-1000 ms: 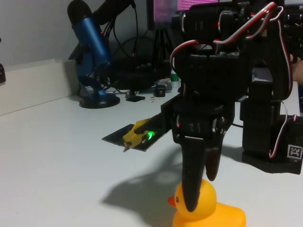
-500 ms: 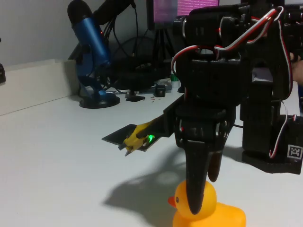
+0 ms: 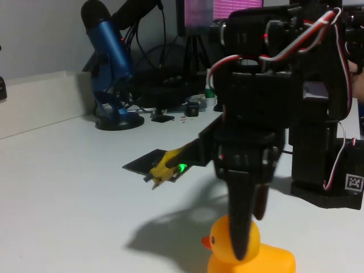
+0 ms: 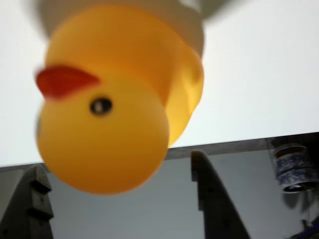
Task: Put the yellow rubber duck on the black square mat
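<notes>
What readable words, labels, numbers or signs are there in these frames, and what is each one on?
No readable words, brands or numbers.
Square black-and-white coded marker on the robot's base: a pattern, not text.
Screen behind the arm: pink glow, any content too blurred to read.
The blue microphone, the yellow rubber duck and the black square mat carry no legible marking.
</notes>
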### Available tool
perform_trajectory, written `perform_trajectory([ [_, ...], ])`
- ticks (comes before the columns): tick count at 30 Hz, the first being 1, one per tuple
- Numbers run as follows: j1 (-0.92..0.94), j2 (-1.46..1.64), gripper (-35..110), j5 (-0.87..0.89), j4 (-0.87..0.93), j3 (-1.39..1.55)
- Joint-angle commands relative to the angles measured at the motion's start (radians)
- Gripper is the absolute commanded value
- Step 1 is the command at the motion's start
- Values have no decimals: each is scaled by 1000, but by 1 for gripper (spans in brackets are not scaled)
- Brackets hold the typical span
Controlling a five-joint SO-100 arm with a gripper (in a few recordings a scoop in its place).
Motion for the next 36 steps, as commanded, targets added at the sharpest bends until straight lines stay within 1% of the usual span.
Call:
perform_trajectory([
  [1, -66, 35, 33, -21, -5, -3],
  [17, -34, 43, 33, -21, -3, -3],
  [22, 87, 91, 33, -21, -3, -5],
  [24, 109, 110, 33, -21, 3, -2],
  [36, 107, 104, 33, -21, 8, 9],
])
